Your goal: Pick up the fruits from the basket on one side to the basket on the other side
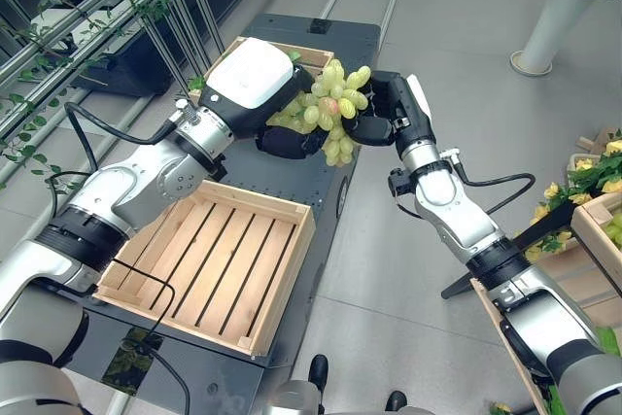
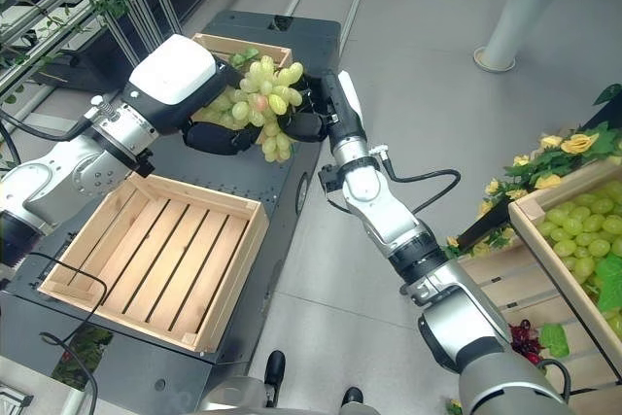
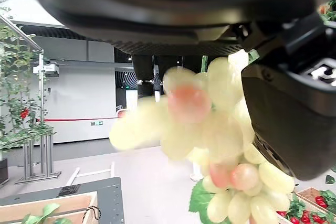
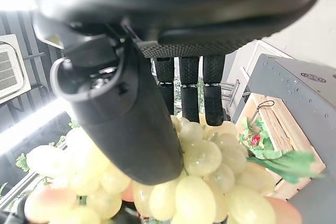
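A bunch of green grapes (image 1: 335,104) with a few pinkish berries hangs in the air above the dark cart (image 1: 292,182), between two wooden crates. My left hand (image 1: 287,141) cups it from above and from the left, fingers curled down behind the berries. My right hand (image 1: 379,114) grips the same bunch from the right. In the right wrist view its fingers (image 4: 189,87) and thumb (image 4: 131,124) close over the grapes (image 4: 205,182). The left wrist view shows the grapes (image 3: 210,124) hanging close. The near slatted crate (image 1: 209,264) holds nothing. The far crate (image 1: 282,51) holds green leaves.
A wooden bin of green grapes (image 2: 573,230) with yellow flowers (image 2: 569,148) stands at the right, close to my right arm. A white planter (image 1: 549,26) stands on the floor at the far right. Metal racks with vines (image 1: 117,7) run along the left.
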You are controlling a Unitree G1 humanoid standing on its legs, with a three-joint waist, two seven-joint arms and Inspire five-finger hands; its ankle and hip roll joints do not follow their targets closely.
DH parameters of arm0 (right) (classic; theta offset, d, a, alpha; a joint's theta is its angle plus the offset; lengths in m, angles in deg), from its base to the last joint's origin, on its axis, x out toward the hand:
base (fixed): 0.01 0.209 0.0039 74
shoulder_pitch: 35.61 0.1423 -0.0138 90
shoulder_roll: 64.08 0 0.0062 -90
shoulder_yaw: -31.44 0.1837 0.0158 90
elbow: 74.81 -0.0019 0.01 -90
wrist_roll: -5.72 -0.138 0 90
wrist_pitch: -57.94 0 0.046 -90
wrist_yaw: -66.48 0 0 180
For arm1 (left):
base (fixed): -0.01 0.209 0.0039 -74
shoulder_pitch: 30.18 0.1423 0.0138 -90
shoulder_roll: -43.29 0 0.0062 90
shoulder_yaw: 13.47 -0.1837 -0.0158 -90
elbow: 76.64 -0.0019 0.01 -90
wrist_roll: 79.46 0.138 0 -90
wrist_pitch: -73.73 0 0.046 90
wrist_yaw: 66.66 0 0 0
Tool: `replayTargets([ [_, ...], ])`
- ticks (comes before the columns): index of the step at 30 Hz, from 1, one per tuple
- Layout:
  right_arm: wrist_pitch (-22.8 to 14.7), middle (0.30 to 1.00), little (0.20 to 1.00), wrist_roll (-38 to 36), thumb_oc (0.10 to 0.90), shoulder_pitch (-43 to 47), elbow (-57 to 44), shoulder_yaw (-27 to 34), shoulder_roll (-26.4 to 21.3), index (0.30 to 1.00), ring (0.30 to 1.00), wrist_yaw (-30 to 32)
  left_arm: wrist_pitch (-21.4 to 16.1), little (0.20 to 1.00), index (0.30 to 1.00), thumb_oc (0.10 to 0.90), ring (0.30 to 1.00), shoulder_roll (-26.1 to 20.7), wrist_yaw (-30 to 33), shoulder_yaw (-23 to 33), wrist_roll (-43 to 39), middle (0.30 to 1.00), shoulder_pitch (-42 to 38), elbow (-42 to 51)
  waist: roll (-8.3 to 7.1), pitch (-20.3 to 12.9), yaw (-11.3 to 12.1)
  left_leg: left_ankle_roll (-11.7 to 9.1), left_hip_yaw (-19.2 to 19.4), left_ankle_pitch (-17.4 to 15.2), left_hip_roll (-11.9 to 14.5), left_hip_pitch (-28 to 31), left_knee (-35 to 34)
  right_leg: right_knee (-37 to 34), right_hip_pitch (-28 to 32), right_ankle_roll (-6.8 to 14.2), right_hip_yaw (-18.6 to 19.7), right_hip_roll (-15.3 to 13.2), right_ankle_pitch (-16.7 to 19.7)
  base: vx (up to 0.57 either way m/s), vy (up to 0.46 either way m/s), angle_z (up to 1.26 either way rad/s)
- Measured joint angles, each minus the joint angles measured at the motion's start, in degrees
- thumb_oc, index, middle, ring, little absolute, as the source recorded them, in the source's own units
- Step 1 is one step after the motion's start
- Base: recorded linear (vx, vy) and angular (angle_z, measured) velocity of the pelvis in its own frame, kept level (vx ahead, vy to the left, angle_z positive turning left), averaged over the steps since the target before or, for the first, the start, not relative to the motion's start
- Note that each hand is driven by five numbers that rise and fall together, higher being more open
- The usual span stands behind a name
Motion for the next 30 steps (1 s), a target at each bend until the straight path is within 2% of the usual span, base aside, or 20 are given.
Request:
replayTargets([
  [8,-0.2,0.3,0.3,1.0,0.4,0.0,0.0,0.3,-2.4,0.3,0.3,0.7,1.1,0.9,0.9,0.8,0.9,0.0,-2.5,0.0,0.1,0.9,0.1,-0.7,0.0,0.0,-0.5,0.0,0.4,0.0,0.0,0.3,-0.1,0.0,0.0,0.0,1.5,0.0,0.0,0.0,0.005,-0.01],
  [16,-1.1,0.3,0.3,1.8,0.4,0.0,-0.4,0.8,-5.1,0.3,0.3,0.7,1.0,0.9,0.9,0.8,0.9,0.0,-5.9,0.2,0.1,0.9,0.7,-0.7,0.0,0.0,-2.4,0.0,1.7,0.0,0.1,1.2,-0.5,0.0,0.0,0.1,3.3,0.0,0.1,0.02,0.008,-0.09],
  [24,-2.2,0.3,0.3,1.9,0.4,-2.5,-1.3,5.1,-7.3,0.3,0.3,0.7,0.6,0.9,0.9,0.8,0.9,0.3,-8.0,4.2,0.1,0.9,7.2,-0.6,0.0,0.0,-4.1,0.0,1.9,0.0,0.2,1.7,-0.6,0.0,-0.3,0.0,4.9,0.0,0.6,0.02,0.005,-0.1],
  [26,-2.7,0.3,0.3,2.0,0.4,-3.9,-2.4,5.8,-7.7,0.3,0.3,0.7,0.6,0.9,0.9,0.8,0.9,1.8,-7.7,7.5,-1.5,0.9,11.6,-0.8,0.0,0.0,-4.8,0.0,2.3,0.0,0.2,1.9,-0.6,0.0,-0.4,0.1,5.4,0.0,0.8,0.02,0.016,-0.13],
  [30,-4.5,0.3,0.3,2.5,0.4,-8.3,-5.0,8.6,-7.7,0.3,0.3,0.4,0.8,0.9,0.9,0.8,0.9,9.3,-6.2,16.0,-11.0,0.9,19.7,-2.5,-0.01,0.0,-5.1,0.0,3.5,-0.1,0.3,2.3,-0.6,0.0,-0.7,0.1,6.8,0.1,1.3,0.02,0.025,-0.18],
])
